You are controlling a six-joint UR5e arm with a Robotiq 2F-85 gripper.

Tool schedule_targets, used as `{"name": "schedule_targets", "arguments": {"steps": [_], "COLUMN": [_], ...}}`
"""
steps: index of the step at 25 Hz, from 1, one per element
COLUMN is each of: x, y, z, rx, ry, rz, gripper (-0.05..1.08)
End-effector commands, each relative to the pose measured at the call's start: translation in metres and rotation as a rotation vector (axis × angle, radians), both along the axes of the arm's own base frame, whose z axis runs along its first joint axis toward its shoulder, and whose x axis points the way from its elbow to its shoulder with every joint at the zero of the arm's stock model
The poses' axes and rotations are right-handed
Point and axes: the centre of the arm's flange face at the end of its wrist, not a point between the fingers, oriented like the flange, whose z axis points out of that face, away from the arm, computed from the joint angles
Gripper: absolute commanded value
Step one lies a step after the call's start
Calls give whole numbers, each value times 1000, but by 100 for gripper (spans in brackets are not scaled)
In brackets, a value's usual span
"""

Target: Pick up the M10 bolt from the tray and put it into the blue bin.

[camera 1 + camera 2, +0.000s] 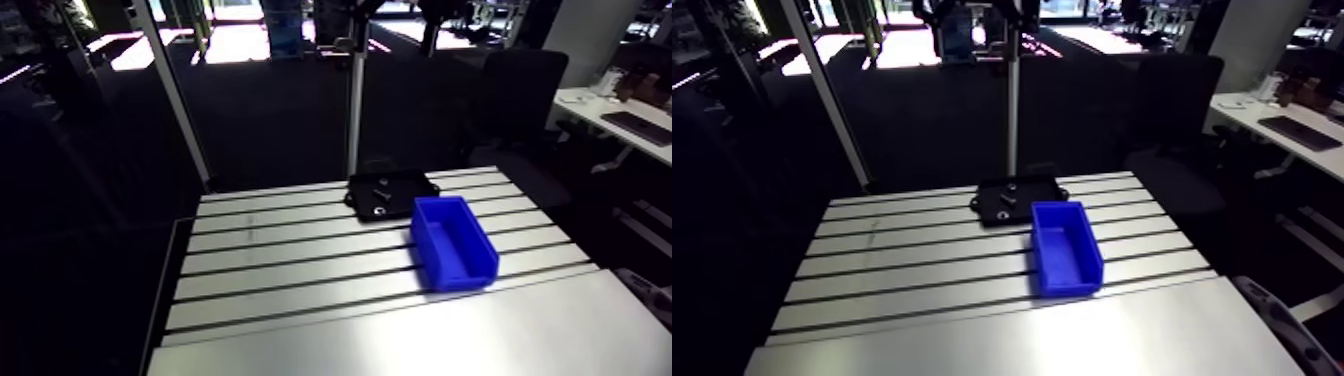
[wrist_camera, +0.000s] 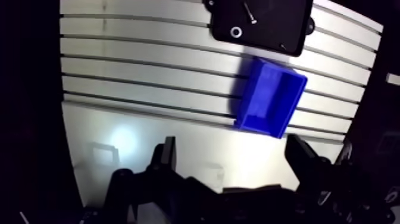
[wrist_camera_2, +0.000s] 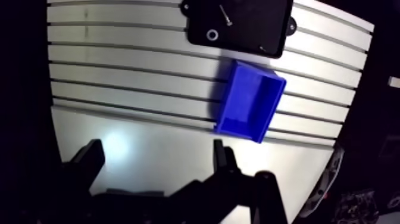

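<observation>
M10 bolt (image 2: 250, 12) lies in the black tray (image 2: 277, 24) beside 2 ring-shaped parts (image 2: 236, 31). In the arm view, the tray sits just above frame centre. The blue bin (image 2: 255, 95) stands just beside it on the slotted table (image 1: 300, 260). The gripper (image 2: 232, 143) hangs well apart from both, its 2 fingers spread wide and holding nothing.

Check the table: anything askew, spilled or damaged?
Nothing stands out. The blue bin stands upright and empty on the table; the bolt and two small rings lie inside the black tray beside it. Nothing spilled, no visible damage.
</observation>
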Motion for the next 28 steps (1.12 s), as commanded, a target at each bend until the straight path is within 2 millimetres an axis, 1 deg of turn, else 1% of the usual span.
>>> {"name": "schedule_targets", "arguments": {"steps": [1,5,6,9,10,12,14,18,22,24,26,28], "x": [-20,-29,-35,-46,-51,-56,-63,-72,-80,-81,-83,-84], "y": [0,3,5,10,11,15,17,23,26,25,26,26], "z": [-23,-39,-47,-60,-68,-74,-85,-101,-126,-133,-146,-153], "rx": [-9,-12,-13,0,6,17,25,32,34,41,40,38], "ry": [10,12,12,30,28,39,39,53,47,51,46,44], "rz": [159,213,225,257,267,286,308,349,369,374,382,391], "gripper": [1,1,1,1,1,1,1,1,1,1,1,1]}}
